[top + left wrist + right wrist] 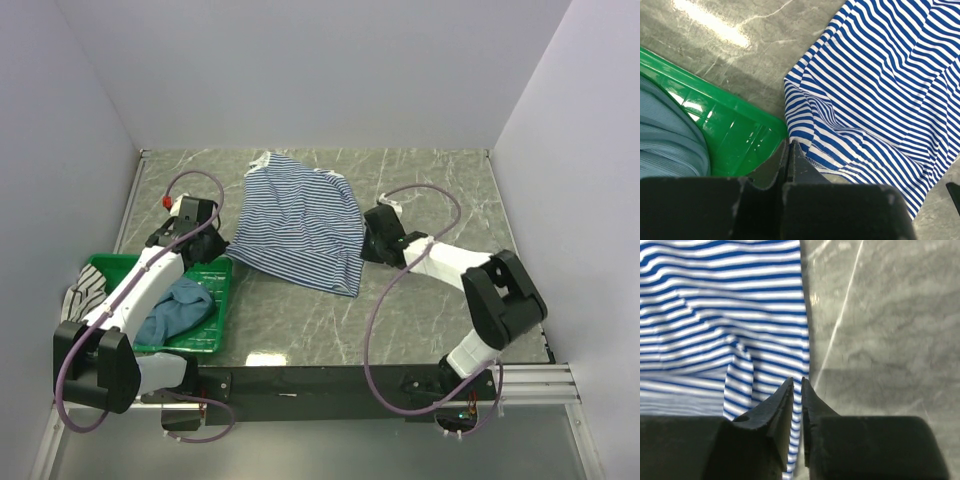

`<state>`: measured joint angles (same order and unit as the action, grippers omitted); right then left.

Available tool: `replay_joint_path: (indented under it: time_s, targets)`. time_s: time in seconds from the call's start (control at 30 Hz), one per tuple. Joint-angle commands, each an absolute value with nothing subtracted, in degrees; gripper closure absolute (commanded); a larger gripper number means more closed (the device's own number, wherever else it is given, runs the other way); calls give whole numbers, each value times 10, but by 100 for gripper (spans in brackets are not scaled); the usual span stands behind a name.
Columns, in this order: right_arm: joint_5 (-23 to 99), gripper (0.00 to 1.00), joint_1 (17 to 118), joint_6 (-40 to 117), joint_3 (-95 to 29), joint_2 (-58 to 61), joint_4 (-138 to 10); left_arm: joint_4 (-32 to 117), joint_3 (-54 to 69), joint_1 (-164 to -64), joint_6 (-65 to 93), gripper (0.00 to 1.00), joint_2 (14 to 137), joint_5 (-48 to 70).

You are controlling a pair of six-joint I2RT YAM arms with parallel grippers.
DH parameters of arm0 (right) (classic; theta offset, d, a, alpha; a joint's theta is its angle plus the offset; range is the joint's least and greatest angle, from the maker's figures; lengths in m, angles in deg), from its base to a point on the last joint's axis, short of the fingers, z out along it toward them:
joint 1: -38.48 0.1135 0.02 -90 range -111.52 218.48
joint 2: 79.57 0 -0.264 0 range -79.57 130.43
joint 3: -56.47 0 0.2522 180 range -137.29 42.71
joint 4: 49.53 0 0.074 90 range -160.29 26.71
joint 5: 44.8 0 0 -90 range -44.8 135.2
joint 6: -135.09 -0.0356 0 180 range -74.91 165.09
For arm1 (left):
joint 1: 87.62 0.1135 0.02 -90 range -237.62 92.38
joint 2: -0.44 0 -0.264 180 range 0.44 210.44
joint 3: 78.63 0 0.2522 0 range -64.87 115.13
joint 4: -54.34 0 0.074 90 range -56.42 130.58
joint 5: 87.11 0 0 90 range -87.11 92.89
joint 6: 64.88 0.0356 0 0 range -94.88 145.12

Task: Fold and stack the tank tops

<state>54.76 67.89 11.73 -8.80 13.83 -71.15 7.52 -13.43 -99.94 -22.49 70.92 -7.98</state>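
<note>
- Cloth first: the fine-striped tank top (298, 225) lies spread and somewhat rumpled on the middle of the marbled bench (430, 180), white trim at its far end.
- Left gripper (790, 145) is held up at that top's left hem, just beside the corner of the green basket (740, 130). Its jaws are pressed together with no gap; folds of cloth run toward the tips, so they seem to nip the hem, though the pinch itself is hidden.
- Right gripper (796, 382) is at the top's right edge, its jaws closed to a thin slit with nothing caught between them.
- The teal tank top (178, 310) lies bunched inside the basket.
- The broad-striped tank top (85, 288) hangs over the basket's left rim.
</note>
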Motion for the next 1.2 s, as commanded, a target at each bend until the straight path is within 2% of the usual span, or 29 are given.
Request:
replay_joint_path:
  time_s: [0.0, 0.23, 0.3, 0.43, 0.5, 0.57, 0.6, 0.67, 0.93, 1.03, 1.13, 1.17]
  targets:
    - [516, 77, 684, 107, -47, 80, -694, 92, -141, -997, -215, 99, 699, -77]
    - [505, 63, 739, 55, 36, 26, -672, 95, -135, -997, -212, 100, 691, -65]
    - [505, 57, 750, 47, 49, 23, -663, 95, -134, -997, -208, 99, 693, -63]
    - [506, 52, 771, 31, 55, 38, -651, 95, -133, -997, -208, 99, 693, -62]
    - [498, 59, 770, 26, 60, 53, -638, 94, -130, -997, -208, 99, 693, -62]
    - [504, 75, 768, 24, 59, 65, -638, 90, -127, -997, -208, 99, 692, -66]
    - [510, 91, 765, 23, 57, 66, -644, 89, -123, -997, -207, 99, 690, -69]
    - [513, 100, 742, 28, 58, 57, -651, 86, -116, -995, -206, 99, 691, -77]
    - [524, 100, 628, 71, 41, -55, -721, 96, -74, -977, -205, 99, 700, -43]
    - [521, 100, 594, 89, -24, -98, -760, 117, -28, -976, -208, 100, 715, -14]
    - [510, 100, 559, 106, -157, -84, -805, 123, 78, -973, -222, 99, 749, 1]
    - [505, 100, 551, 111, -241, -74, -828, 132, 133, -973, -227, 99, 755, 4]
